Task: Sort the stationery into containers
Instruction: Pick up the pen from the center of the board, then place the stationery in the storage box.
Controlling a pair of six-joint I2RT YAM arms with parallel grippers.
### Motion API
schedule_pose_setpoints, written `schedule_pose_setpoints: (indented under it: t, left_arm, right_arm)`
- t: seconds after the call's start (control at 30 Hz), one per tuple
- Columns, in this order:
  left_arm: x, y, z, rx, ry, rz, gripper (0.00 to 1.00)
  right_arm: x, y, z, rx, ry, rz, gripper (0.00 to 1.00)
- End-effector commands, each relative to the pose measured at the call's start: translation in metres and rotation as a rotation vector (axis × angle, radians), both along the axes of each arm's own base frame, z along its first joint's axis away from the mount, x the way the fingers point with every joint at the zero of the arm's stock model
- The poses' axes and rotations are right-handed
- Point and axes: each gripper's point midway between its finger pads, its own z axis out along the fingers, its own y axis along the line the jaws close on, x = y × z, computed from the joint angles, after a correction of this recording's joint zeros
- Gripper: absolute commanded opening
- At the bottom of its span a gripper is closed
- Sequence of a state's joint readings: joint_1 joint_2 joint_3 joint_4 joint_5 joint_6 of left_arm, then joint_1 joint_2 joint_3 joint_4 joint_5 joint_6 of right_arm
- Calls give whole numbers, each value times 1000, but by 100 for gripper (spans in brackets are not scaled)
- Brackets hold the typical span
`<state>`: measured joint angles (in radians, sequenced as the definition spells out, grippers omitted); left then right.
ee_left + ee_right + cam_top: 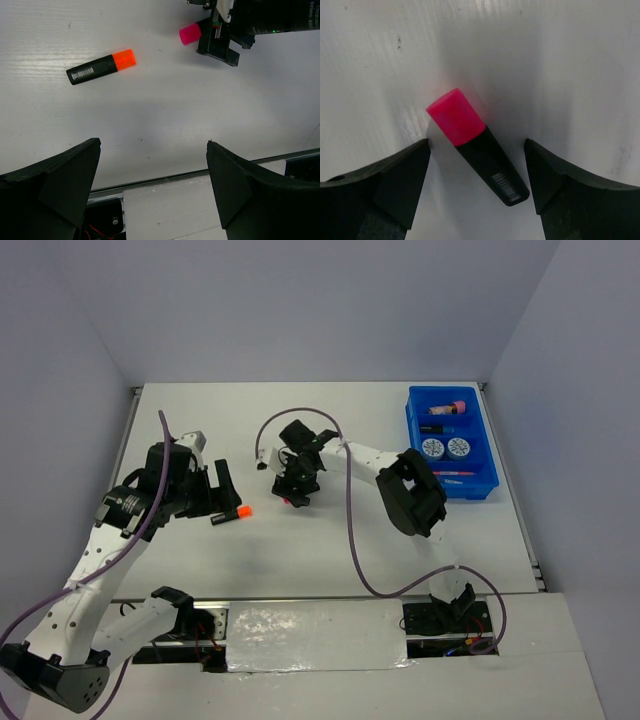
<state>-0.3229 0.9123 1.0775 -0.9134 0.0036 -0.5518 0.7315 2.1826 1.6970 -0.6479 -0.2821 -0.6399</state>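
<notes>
The worktop (200, 115) is white and matt, with fine streaks like a brushed grain and a few small dark specks. The orange-capped highlighter (101, 66) has a smooth black plastic barrel with a dull sheen, a white printed label and a bright satin cap. The pink-capped highlighter (477, 150) is the same smooth plastic, and its cap catches a soft shine. The left pincer (152, 145) and right pincer (477, 144) have matt black plastic fingers (385, 185), faintly grainy. The tray (472, 492) is smooth blue plastic. The arm shells (85, 565) are smooth white, slightly glossy.
</notes>
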Motion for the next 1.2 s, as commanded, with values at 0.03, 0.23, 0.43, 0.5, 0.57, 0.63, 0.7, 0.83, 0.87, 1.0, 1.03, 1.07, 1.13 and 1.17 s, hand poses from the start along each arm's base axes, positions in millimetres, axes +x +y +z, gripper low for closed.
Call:
schedule_pose_setpoints:
  t: [0.03,0.23,0.43,0.5,0.57,0.63,0.7,0.83,0.87,1.0,1.03,1.07,1.13,1.17]
  left_arm:
    - [-2,-1,3,-4,-14,-25,99]
    - [-1,-3,0,-18,-15,-23,99]
    - [2,-6,-2,-27,-19,-26,99]
    - [2,-6,-1,-26,-22,-26,99]
    - [3,-4,0,-22,-27,-19,99]
    - [5,-3,3,-19,-34,-10,99]
    - [8,-3,4,-22,-44,1,99]
    - [11,-5,5,-35,-51,2,99]
    - [11,-6,3,-39,-48,2,99]
    - [12,-11,1,-60,-48,-10,99]
    - [14,-12,1,-67,-52,-9,99]
    - [14,-13,-1,-67,-45,-11,99]
    - [15,-15,-2,-78,-40,-17,99]
    - [15,-16,-2,-80,-36,-20,99]
  right_arm:
    - [11,17,2,13,-36,-25,82]
    - [4,-5,-25,-84,-42,-75,44]
    - [3,-8,-28,-80,29,-182,0]
    - [20,-4,-4,-12,53,-317,0]
    - [55,-21,31,118,105,-586,0]
    - [85,-33,104,371,130,-836,0]
    - [116,-97,165,613,116,-1182,0]
    - [117,-254,191,834,43,-1905,0]
    - [111,-276,183,849,22,-1989,0]
    - [106,-354,192,1000,-37,-2286,0]
    - [102,-375,185,1033,-4,-2414,0]
    - [102,-384,180,1057,20,-2471,0]
    - [110,-400,170,1137,87,-2539,0]
    - [119,-402,169,1175,116,-2536,0]
